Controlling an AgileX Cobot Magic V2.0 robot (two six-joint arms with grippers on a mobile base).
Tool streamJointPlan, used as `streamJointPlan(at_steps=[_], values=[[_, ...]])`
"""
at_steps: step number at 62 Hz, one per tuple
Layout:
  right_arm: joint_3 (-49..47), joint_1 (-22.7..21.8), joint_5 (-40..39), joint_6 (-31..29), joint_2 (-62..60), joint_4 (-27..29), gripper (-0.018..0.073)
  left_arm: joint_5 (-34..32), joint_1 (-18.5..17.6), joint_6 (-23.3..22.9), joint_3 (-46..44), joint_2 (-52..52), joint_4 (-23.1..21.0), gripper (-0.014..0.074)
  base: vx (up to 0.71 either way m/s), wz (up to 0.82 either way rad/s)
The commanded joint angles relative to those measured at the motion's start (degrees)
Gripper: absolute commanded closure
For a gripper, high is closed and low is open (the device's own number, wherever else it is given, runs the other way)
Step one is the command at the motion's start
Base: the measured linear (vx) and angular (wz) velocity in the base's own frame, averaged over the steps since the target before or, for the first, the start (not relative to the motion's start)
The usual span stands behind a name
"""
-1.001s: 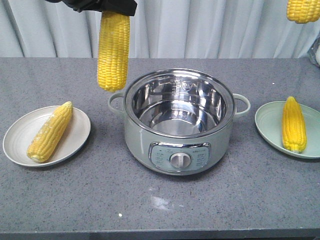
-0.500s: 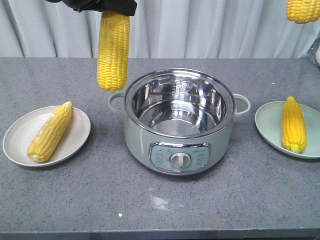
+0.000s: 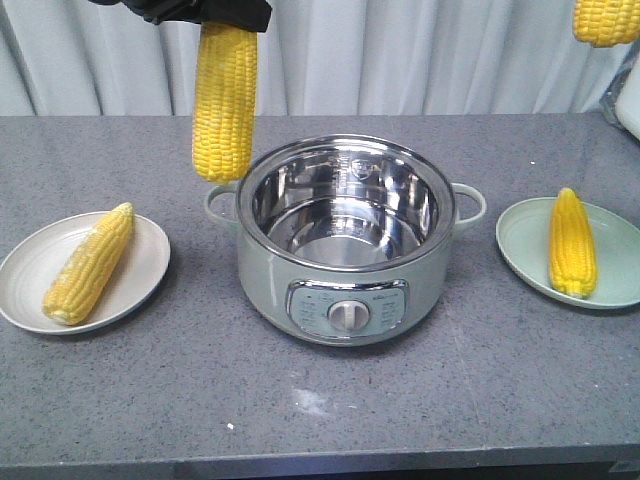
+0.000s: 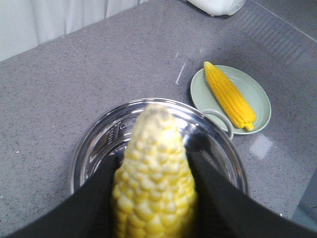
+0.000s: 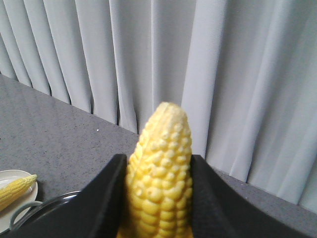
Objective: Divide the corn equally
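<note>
A corn cob [image 3: 224, 100] hangs upright, left of and above the pot [image 3: 340, 240], with my left gripper [image 3: 228, 20] shut on its top end. In the left wrist view the same cob [image 4: 154, 198] fills the gap between the black fingers [image 4: 99, 203]. My right gripper [image 5: 158, 161] is shut on another cob [image 5: 161, 134], whose end shows at the top right [image 3: 606, 20]. A paler cob [image 3: 88, 262] lies on the beige plate [image 3: 145, 250] at the left. Another cob [image 3: 572, 243] lies on the green plate [image 3: 620, 265] at the right.
The steel-lined electric pot stands mid-table with nothing inside, handles at both sides and a dial in front. Its rim [image 4: 94, 144] lies under the left-hand cob. A white object [image 3: 630, 105] sits at the far right edge. Curtains hang behind the table.
In the front view the pot and both plates sit a little further left than before, and a white object has come into view at the right. Both held cobs keep their places in the frame.
</note>
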Motion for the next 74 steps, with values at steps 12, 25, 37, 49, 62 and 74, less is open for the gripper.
streamJointPlan(at_steps=[12, 25, 37, 49, 62, 74], values=[[-1.2, -0.2, 0.6, -0.2, -2.4, 2.3, 0.0566, -1.4, 0.0, -0.4, -1.6, -2.9, -2.2, 0.0603, -0.02, -0.14], [-1.2, -0.2, 0.6, -0.2, -2.4, 2.3, 0.0566, -1.4, 0.0, -0.4, -1.6, -2.9, -2.2, 0.0603, -0.01, -0.21], [-1.2, -0.2, 0.6, -0.2, -2.4, 2.3, 0.0566, -1.4, 0.0, -0.4, -1.6, -2.9, -2.2, 0.0603, 0.0, -0.25], [-1.2, -0.2, 0.6, -0.2, -2.4, 2.3, 0.0566, -1.4, 0.0, -0.4, -1.6, -2.9, -2.2, 0.0603, 0.01, -0.3], [-1.2, -0.2, 0.6, -0.2, -2.4, 2.3, 0.0566, -1.4, 0.0, -0.4, -1.6, -2.9, -2.2, 0.0603, 0.0, -0.33], [-1.2, -0.2, 0.6, -0.2, -2.4, 2.3, 0.0566, -1.4, 0.0, -0.4, -1.6, -2.9, -2.2, 0.0603, 0.01, -0.32]])
